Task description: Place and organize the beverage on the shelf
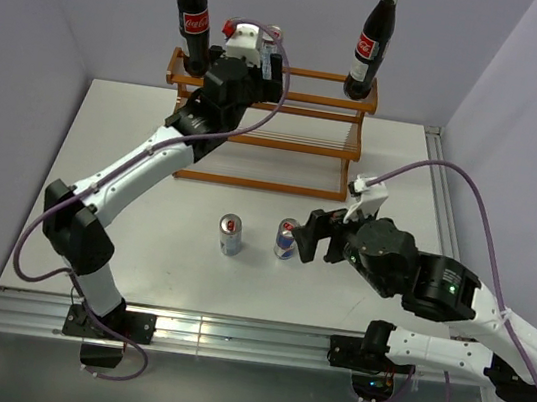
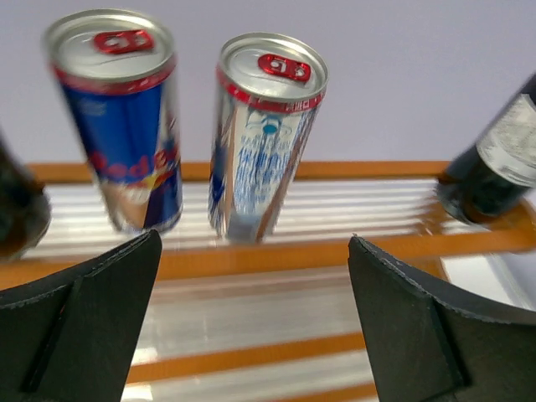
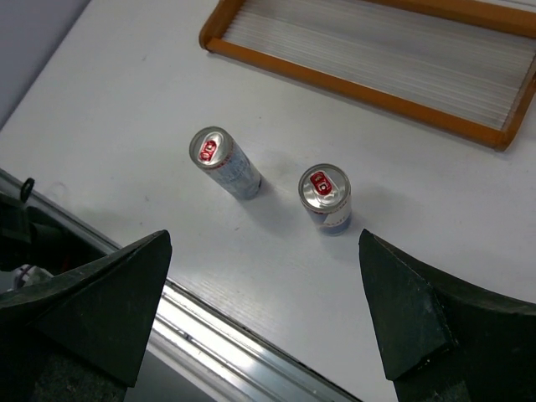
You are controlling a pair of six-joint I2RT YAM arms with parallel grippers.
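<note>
Toppling looms if your spread-jawed left gripper (image 2: pixel 254 247) clips the two cans (image 2: pixel 264 134) on the shelf (image 1: pixel 270 187) at the counter's far edge; the right gripper (image 3: pixel 264 243), likewise spread, faces two more cans (image 1: pixel 286 239) nearer the front edge.

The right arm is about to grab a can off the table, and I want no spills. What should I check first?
1. The right gripper is open and empty: ok.
2. Both table cans upright and apart: ok.
3. The right gripper around a can: not ok, not yet.
4. The left gripper free of the shelf cans: ok, open.
5. Free room on the shelf top tier beside the right bottle: ok.
6. The left arm away from the shelf: not ok, over its top tier.
</note>
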